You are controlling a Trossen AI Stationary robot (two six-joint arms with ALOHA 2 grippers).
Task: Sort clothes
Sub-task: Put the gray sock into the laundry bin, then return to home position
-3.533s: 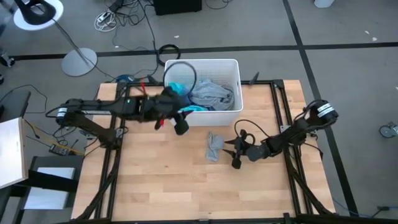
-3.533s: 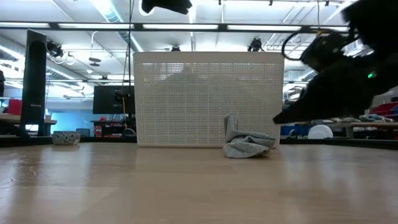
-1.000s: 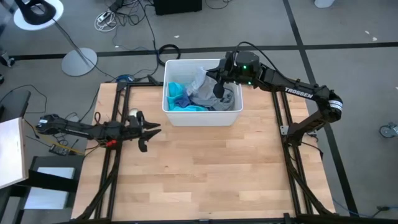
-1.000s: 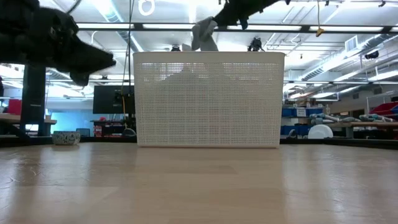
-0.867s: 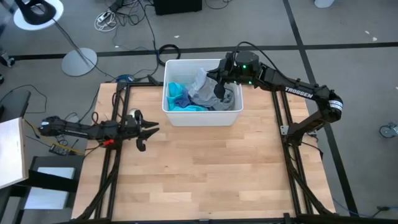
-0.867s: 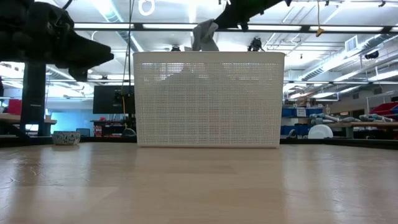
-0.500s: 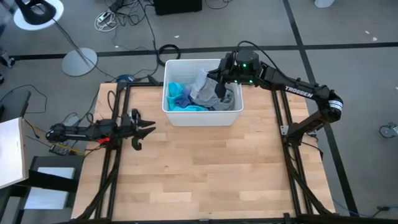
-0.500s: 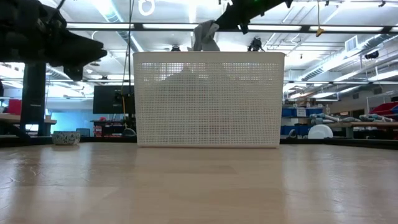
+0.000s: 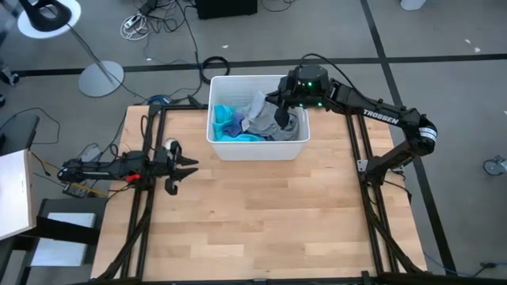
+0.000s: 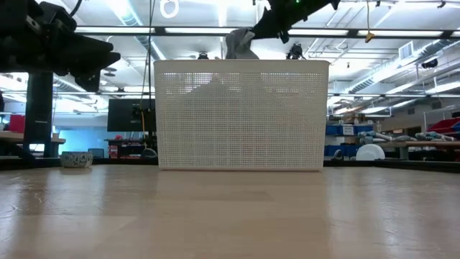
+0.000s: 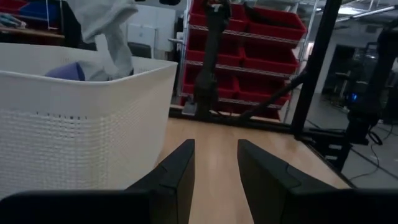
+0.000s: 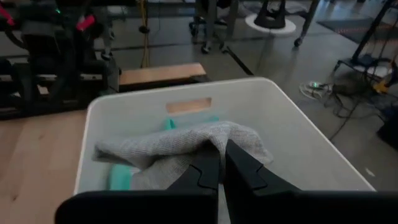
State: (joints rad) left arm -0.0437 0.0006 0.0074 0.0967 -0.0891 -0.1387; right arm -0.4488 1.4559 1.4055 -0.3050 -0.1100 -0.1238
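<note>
A white bin [image 9: 257, 77] stands at the table's far edge with clothes in it: a turquoise piece [image 9: 224, 133], a blue piece [image 9: 230, 119] and grey cloth [image 9: 265, 127]. My right gripper [image 9: 279, 119] hovers over the bin, shut on a grey garment [image 12: 180, 148]. In the low view the garment's top [image 10: 241, 42] shows above the bin's rim. Near the table's left edge my left gripper [image 9: 192, 165] is open, its fingers pointing toward the table's right with nothing between them [image 11: 214, 155]. My right gripper pinches a bunched fold of the grey garment [image 12: 208, 144] between its two fingertips, coming from above and slanting down into the bin. The garment hangs below the fingers, slack, and its lower part lies on the clothes in the bin.
The bin's latticed wall [image 10: 241, 115] faces the near side. Bare wooden tabletop [image 9: 261, 214] stretches between the bin and the near edge. Metal frame rails [image 9: 142, 206] run along both table sides.
My right gripper has risen from the table and moved over the bin with the grey garment, whose top now shows above the rim. My left gripper has drawn back toward the table's left edge, still open.
</note>
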